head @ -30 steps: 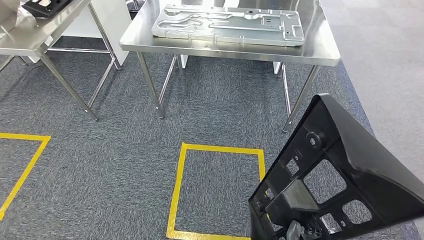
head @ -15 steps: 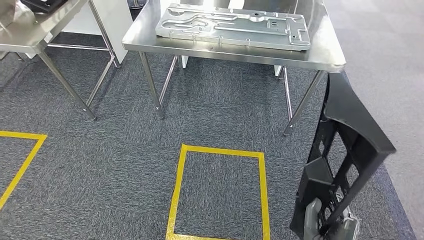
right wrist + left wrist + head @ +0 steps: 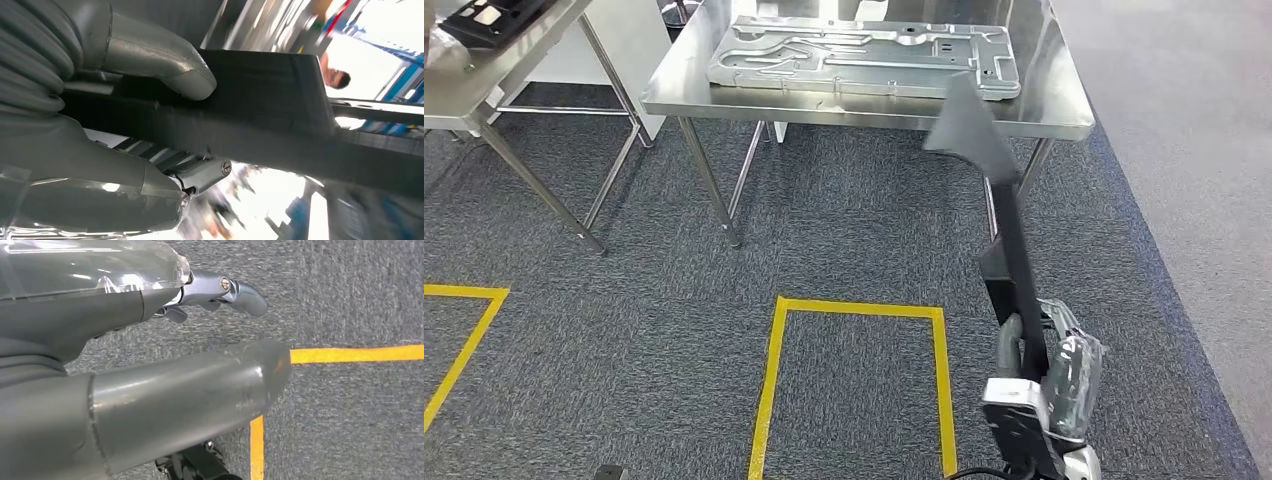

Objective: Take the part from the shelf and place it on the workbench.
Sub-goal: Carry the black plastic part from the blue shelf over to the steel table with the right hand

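Observation:
My right hand (image 3: 1042, 385) grips the lower end of the black plastic part (image 3: 1013, 258) at the lower right of the head view. The part stands nearly upright and edge-on, its top corner in front of the workbench (image 3: 864, 108). In the right wrist view my right hand (image 3: 100, 150) has its thumb (image 3: 160, 65) pressed on the black part (image 3: 270, 100), with darker fingers on the other side. The steel workbench carries a large silver metal plate (image 3: 864, 55). My left hand (image 3: 100, 320) hangs over the carpet with its fingers apart and holds nothing.
A yellow tape square (image 3: 859, 308) marks the grey carpet in front of the workbench, and yellow tape (image 3: 350, 354) runs under my left hand. A second steel table (image 3: 484, 70) at the far left bears a black part (image 3: 484, 15). A person (image 3: 335, 75) is blurred behind the part.
The black part has swung from showing its broad face to edge-on, and it has risen and moved left toward the workbench. My right hand now shows higher. The camera has shifted slightly.

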You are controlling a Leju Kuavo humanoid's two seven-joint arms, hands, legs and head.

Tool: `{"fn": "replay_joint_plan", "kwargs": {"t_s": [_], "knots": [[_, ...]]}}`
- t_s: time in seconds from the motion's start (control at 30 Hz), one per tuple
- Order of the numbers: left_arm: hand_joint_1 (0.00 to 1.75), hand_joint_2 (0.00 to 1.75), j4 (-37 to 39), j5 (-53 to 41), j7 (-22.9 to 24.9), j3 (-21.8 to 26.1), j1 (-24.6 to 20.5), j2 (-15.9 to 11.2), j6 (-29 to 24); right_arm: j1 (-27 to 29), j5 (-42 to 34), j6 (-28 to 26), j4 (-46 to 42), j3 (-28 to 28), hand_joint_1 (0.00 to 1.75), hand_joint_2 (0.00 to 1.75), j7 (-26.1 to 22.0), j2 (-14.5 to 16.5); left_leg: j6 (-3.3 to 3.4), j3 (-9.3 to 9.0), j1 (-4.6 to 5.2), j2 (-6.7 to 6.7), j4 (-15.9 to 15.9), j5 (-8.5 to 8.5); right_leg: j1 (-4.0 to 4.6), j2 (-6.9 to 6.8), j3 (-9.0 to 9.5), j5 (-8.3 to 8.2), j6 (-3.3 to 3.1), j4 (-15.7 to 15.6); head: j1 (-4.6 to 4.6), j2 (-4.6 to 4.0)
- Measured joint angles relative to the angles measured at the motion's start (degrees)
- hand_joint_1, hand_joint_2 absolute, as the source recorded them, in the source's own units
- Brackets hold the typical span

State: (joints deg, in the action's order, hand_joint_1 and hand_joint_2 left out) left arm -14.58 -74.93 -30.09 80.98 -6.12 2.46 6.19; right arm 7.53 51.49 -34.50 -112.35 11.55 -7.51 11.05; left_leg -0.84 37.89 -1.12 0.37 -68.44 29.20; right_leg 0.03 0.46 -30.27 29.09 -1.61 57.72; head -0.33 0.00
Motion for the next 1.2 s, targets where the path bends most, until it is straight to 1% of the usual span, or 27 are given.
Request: {"fn": "replay_joint_plan", "kwargs": {"t_s": [0.03, 0.07, 0.1, 0.13, 0.23, 0.27, 0.3, 0.37, 0.4, 0.43, 0.47, 0.5, 0.53, 0.57, 0.6, 0.67, 0.7, 0.77, 0.8, 0.87, 0.9, 0.93, 0.97, 1.03, 1.07, 1.1, 1.2], "knots": [[0.00, 0.00, 0.0, 0.0, 0.1, -0.2, -0.1, -0.1, 0.0, -1.4, 4.5, -0.3, 0.8, 0.4, 1.75, 1.75, 1.1, -0.3, 0.43, -1.34, 0.20, 0.02, 3.6, -2.05, 0.20, 0.06, 0.38, 0.38, 0.15, 0.1, 0.03, 0.00], [0.00, 0.00, 0.0, 0.0, 0.2, -0.4, -0.2, -0.2, 0.0, -2.7, 7.7, -0.4, 1.5, 0.7, 1.75, 1.75, 1.9, -0.6, 0.82, -2.45, 0.39, 0.06, 6.5, -3.28, 0.31, 0.13, 0.58, 0.68, 0.36, 0.2, 0.04, 0.00], [0.00, 0.00, 0.0, 0.0, 0.3, -0.6, -0.3, -0.3, 0.0, -3.7, 9.6, -0.5, 2.1, 1.0, 1.75, 1.75, 2.5, -0.8, 1.13, -3.02, 0.60, 0.06, 8.0, -3.64, 0.37, 0.13, 0.63, 0.91, 0.62, 0.2, 0.08, 0.00], [0.00, 0.00, 0.0, 0.0, 0.4, -0.8, -0.4, -0.3, -0.1, -4.6, 11.1, -0.6, 2.6, 1.3, 1.75, 1.75, 2.9, -1.1, 1.36, -3.20, 0.77, 0.04, 8.5, -3.29, 0.38, 0.08, 0.58, 1.07, 0.91, 0.2, 0.12, 0.00], [0.00, 0.00, 0.0, -0.3, 0.7, -1.2, -0.6, -0.3, -0.1, -6.9, 20.5, -0.4, 3.8, 2.1, 1.75, 1.75, 5.0, -1.8, 2.00, -3.84, 0.44, -0.13, 9.5, -3.11, 0.24, -0.16, 0.55, 1.82, 1.93, 0.8, 0.16, -0.01], [0.00, 0.00, 0.0, -0.4, 0.9, -1.5, -0.7, -0.3, -0.1, -8.1, 25.5, 0.0, 4.3, 2.5, 1.75, 1.75, 6.2, -2.2, 2.24, -4.20, 0.24, -0.10, 9.9, -3.09, 0.16, -0.21, -0.29, 2.68, 2.33, 2.6, 0.23, -0.01], [0.00, 0.00, 0.0, -0.6, 1.0, -1.7, -0.9, -0.3, -0.1, -9.5, 30.2, 0.5, 5.0, 3.2, 1.75, 1.75, 7.5, -2.6, 2.48, -4.50, 0.16, -0.04, 10.1, -3.01, -0.06, -0.24, -1.98, 3.94, 2.72, 5.7, 0.29, -0.01], [0.00, 0.00, 0.0, -0.9, 1.4, -2.3, -1.3, -0.3, 0.0, -11.9, 35.8, 1.7, 6.4, 4.6, 1.75, 1.75, 9.7, -3.6, 2.76, -4.86, 0.13, 0.03, 10.2, -2.64, -0.48, -0.26, -6.89, 6.38, 3.38, 13.4, 0.37, -0.01], [0.00, 0.00, 0.0, -0.9, 1.5, -2.5, -1.4, -0.3, 0.0, -12.8, 37.0, 2.3, 7.1, 5.4, 1.75, 1.75, 10.8, -4.3, 2.76, -5.12, 0.10, -0.02, 10.2, -2.40, -0.70, -0.27, -8.92, 6.50, 3.65, 16.0, 0.36, -0.01], [0.00, 0.00, 0.0, -0.9, 1.7, -2.6, -1.5, -0.3, 0.0, -14.0, 37.6, 3.2, 7.7, 6.3, 1.75, 1.75, 12.4, -5.4, 2.66, -5.48, 0.05, -0.11, 10.2, -2.10, -0.92, -0.29, -9.99, 5.36, 3.86, 16.6, 0.37, 0.00], [0.00, 0.00, 0.0, -0.9, 1.8, -2.8, -1.5, -0.2, 0.0, -15.7, 38.0, 4.3, 8.4, 7.7, 1.75, 1.75, 15.0, -7.0, 2.51, -5.97, -0.03, -0.21, 10.2, -1.76, -1.13, -0.33, -9.95, 3.05, 4.02, 14.8, 0.36, 0.00], [0.00, 0.00, 0.0, -0.9, 1.9, -3.1, -1.6, -0.2, 0.0, -17.9, 38.2, 5.5, 9.1, 9.6, 1.75, 1.75, 18.5, -9.0, 2.29, -6.53, -0.09, -0.29, 10.1, -1.38, -1.30, -0.39, -8.93, 0.03, 4.07, 11.2, 0.38, 0.00], [0.00, 0.00, 0.0, -0.8, 2.0, -3.4, -1.7, -0.2, 0.1, -20.4, 38.3, 6.6, 9.9, 11.9, 1.75, 1.75, 22.5, -11.2, 2.01, -7.01, -0.09, -0.36, 10.1, -0.99, -1.34, -0.44, -7.60, -2.38, 4.01, 7.4, 0.44, -0.01], [0.00, 0.00, 0.0, -0.7, 2.0, -3.7, -1.8, -0.2, 0.1, -22.9, 38.3, 7.5, 10.7, 14.5, 1.75, 1.75, 26.4, -13.3, 1.67, -7.32, -0.04, -0.40, 10.1, -0.64, -1.25, -0.47, -6.36, -3.85, 3.78, 4.1, 0.52, -0.01], [0.00, 0.00, 0.0, -0.7, 2.1, -3.9, -2.0, -0.2, 0.1, -25.1, 38.3, 8.1, 11.4, 17.2, 1.75, 1.75, 29.2, -15.2, 1.29, -7.47, 0.03, -0.40, 10.1, -0.41, -1.09, -0.49, -5.59, -4.39, 3.48, 2.0, 0.59, -0.01], [0.00, 0.00, 0.0, -0.6, 2.2, -4.3, -2.1, -0.3, 0.2, -28.2, 38.3, 9.0, 12.6, 21.9, 1.75, 1.75, 32.2, -17.7, 0.56, -7.64, 0.08, -0.29, 10.4, -0.13, -0.79, -0.40, -5.16, -3.80, 2.75, 0.9, 0.61, -0.01], [0.00, 0.00, 0.0, -0.5, 2.2, -4.5, -2.2, -0.3, 0.2, -29.0, 38.3, 9.3, 13.1, 23.9, 1.75, 1.75, 32.4, -18.6, 0.25, -7.80, 0.00, -0.21, 10.6, 0.06, -0.88, -0.37, -4.95, -3.71, 2.39, 0.7, 0.55, -0.01], [0.00, 0.00, 0.1, 0.2, 2.3, -5.1, -2.3, -0.3, 0.3, -30.0, 38.4, 9.9, 14.0, 26.7, 1.75, 1.75, 31.5, -19.8, -0.18, -7.25, -0.15, -0.13, 8.7, 1.19, -1.04, -0.41, -4.15, -3.36, 1.53, 0.2, 0.42, -0.01], [0.00, 0.00, 0.1, 0.6, 2.3, -5.5, -2.3, -0.3, 0.3, -30.4, 38.4, 10.1, 14.5, 27.8, 1.75, 1.75, 31.0, -20.2, -0.31, -5.89, -0.20, -0.13, 5.9, 2.36, -1.06, -0.49, -3.67, -3.13, 1.12, 0.0, 0.31, -0.01], [0.00, 0.00, 0.1, 1.0, 2.3, -6.0, -2.1, -0.4, 0.3, -30.9, 38.4, 10.6, 15.3, 29.3, 1.75, 1.75, 30.5, -20.9, -0.44, -1.15, -0.19, -0.15, -2.4, 5.11, -0.78, -0.60, -2.95, -2.46, 0.55, 0.0, 0.15, 0.00], [0.00, 0.00, 0.1, 1.1, 2.4, -6.3, -2.0, -0.4, 0.4, -31.1, 38.4, 10.6, 15.7, 29.9, 1.75, 1.75, 30.5, -21.2, -0.46, 1.12, -0.18, -0.16, -5.6, 5.64, -0.63, -0.58, -2.53, -2.08, 0.45, 0.0, 0.14, 0.00], [0.00, 0.00, 0.1, 1.2, 2.4, -6.5, -1.8, -0.4, 0.4, -31.1, 38.4, 10.6, 16.1, 30.4, 1.75, 1.75, 30.6, -21.5, -0.41, 2.56, -0.17, -0.16, -7.0, 4.99, -0.50, -0.52, -2.02, -1.67, 0.40, 0.0, 0.14, 0.00], [0.00, 0.00, 0.1, 1.2, 2.4, -6.6, -1.7, -0.4, 0.4, -31.2, 38.4, 10.6, 16.4, 30.8, 1.75, 1.75, 30.5, -21.7, -0.26, 2.83, -0.16, -0.16, -5.9, 3.11, -0.39, -0.44, -1.42, -1.22, 0.40, 0.0, 0.13, 0.00], [0.00, 0.00, 0.1, 1.2, 2.5, -6.8, -1.6, -0.5, 0.4, -31.3, 38.4, 10.6, 16.9, 31.3, 1.75, 1.75, 30.6, -21.9, 0.35, 0.78, -0.05, -0.19, 1.2, -2.27, -0.27, -0.31, -0.17, -0.22, 0.56, 0.0, 0.17, -0.01], [0.00, 0.00, 0.1, 1.2, 2.5, -6.8, -1.6, -0.6, 0.4, -31.5, 38.4, 10.6, 17.1, 31.4, 1.75, 1.75, 30.6, -22.0, 0.66, -0.50, 0.13, -0.21, 4.6, -4.04, -0.16, -0.22, 0.22, 0.22, 0.76, 0.1, 0.24, -0.01], [0.00, 0.00, 0.1, 1.3, 2.5, -6.8, -1.6, -0.6, 0.4, -31.7, 38.4, 10.6, 17.2, 31.6, 1.75, 1.75, 30.6, -22.1, 0.95, -1.38, 0.34, -0.22, 7.0, -4.83, -0.12, -0.13, 0.38, 0.53, 1.04, 0.1, 0.31, -0.02], [0.00, 0.00, 0.1, 1.3, 2.5, -6.9, -1.6, -0.7, 0.4, -32.1, 38.4, 10.7, 17.6, 31.9, 1.75, 1.75, 30.6, -22.5, 1.78, -2.30, 0.64, -0.29, 9.1, -4.22, -0.14, -0.04, 0.51, 0.53, 2.08, 0.2, 0.32, -0.01]]}}
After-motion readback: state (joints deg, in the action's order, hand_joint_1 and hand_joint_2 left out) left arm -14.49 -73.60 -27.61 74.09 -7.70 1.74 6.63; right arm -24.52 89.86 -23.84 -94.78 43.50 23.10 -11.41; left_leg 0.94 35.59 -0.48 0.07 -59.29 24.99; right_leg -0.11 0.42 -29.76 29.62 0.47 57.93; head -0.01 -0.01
